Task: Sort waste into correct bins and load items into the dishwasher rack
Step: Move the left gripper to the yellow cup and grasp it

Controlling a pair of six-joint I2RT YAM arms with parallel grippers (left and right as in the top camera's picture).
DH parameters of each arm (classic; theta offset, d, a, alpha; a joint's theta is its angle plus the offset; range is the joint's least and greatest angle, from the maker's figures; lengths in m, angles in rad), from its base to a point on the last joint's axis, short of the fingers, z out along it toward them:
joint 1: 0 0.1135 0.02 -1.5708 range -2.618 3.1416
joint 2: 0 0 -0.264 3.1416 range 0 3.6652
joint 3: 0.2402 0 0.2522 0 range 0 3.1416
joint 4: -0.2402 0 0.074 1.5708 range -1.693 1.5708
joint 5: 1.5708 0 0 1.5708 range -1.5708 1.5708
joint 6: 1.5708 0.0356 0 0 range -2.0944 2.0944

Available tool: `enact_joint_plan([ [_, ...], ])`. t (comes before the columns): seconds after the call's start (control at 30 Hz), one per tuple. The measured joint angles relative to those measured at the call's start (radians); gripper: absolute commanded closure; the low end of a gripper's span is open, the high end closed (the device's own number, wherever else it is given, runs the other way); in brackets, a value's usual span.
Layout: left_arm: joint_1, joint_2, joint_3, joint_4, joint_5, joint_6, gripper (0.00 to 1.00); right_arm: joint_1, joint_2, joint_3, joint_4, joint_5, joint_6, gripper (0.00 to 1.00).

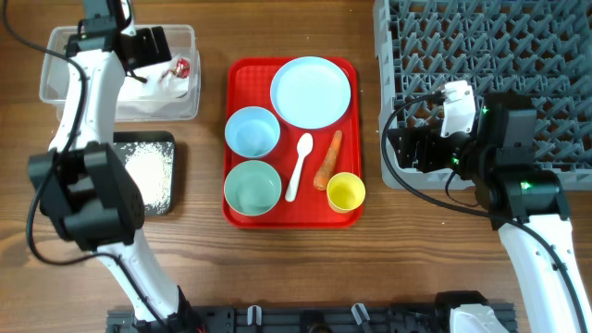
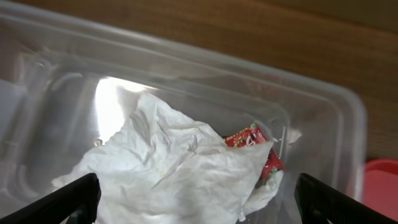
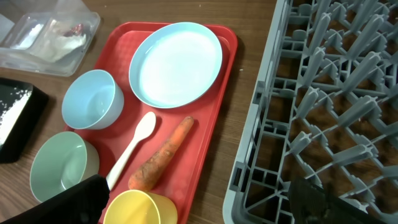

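Note:
My left gripper (image 1: 153, 51) (image 2: 198, 190) is open and empty just above the clear tub (image 1: 190, 37) (image 2: 323, 118), where the crumpled white napkin (image 2: 168, 165) and the red-and-white wrapper (image 2: 249, 138) lie. Rice (image 1: 148, 171) lies in the black tray (image 1: 172, 176). On the red tray (image 1: 242, 79) are the light-blue plate (image 1: 311, 91) (image 3: 176, 63), blue bowl (image 1: 252, 131), pale-green bowl (image 1: 252, 187), white spoon (image 1: 299, 166), carrot (image 1: 328, 159) (image 3: 163, 154) and yellow cup (image 1: 345, 191) (image 3: 140, 208). My right gripper (image 1: 398, 148) (image 3: 196, 193) is open and empty over the left part of the grey rack (image 1: 518, 46) (image 3: 329, 93). No brown lump shows.
The rack's front-left corner sits close under my right gripper. A strip of bare wood separates the red tray from the rack. The black tray stands just in front of the clear tub at the left.

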Motion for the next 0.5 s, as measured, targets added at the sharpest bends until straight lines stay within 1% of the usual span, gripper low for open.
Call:
enact_joint_plan([
  [0.07,-0.004,-0.05,0.0,-0.014,0.016,0.0,0.0,0.0,0.0,0.0,0.0,0.0,0.003,0.0],
  [0.1,-0.012,-0.105,0.0,-0.029,0.046,0.0,0.0,0.0,0.0,0.0,0.0,0.0,0.003,0.0],
  [0.23,-0.069,-0.189,0.002,-0.085,0.148,0.019,0.01,0.0,0.0,0.0,0.001,0.0,0.003,0.0],
  [0.27,-0.089,-0.195,0.002,-0.099,0.167,0.026,0.01,0.0,0.0,0.0,0.0,0.0,0.003,0.0],
  [0.3,-0.11,-0.197,0.002,-0.113,0.203,0.039,0.04,0.0,0.0,0.0,0.0,0.0,0.003,0.0],
  [0.33,-0.16,-0.192,0.002,-0.139,0.214,0.043,0.04,0.0,0.0,0.0,0.0,0.0,0.003,0.0],
  [0.5,-0.311,-0.167,0.002,-0.228,0.247,0.061,0.05,0.0,0.0,0.0,0.0,0.0,0.003,0.0],
])
